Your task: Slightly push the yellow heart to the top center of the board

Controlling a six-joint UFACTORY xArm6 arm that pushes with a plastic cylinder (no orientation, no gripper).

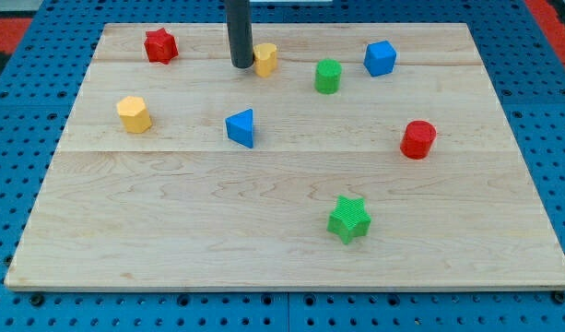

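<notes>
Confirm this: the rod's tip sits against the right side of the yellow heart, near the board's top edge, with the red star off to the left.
Not quite. In the camera view my tip sits against the left side of the yellow heart, not the right. The rest holds: both are near the board's top edge, and the red star lies off to the left.

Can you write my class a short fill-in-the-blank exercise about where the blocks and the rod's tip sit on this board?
1. My tip stands just to the view's ____ of the yellow heart.
2. The block nearest the view's bottom is the green ____.
3. The red star lies near the board's top ____ corner.
4. Between the yellow heart and the blue cube stands a ____ cylinder.

Missing words: left; star; left; green
</notes>
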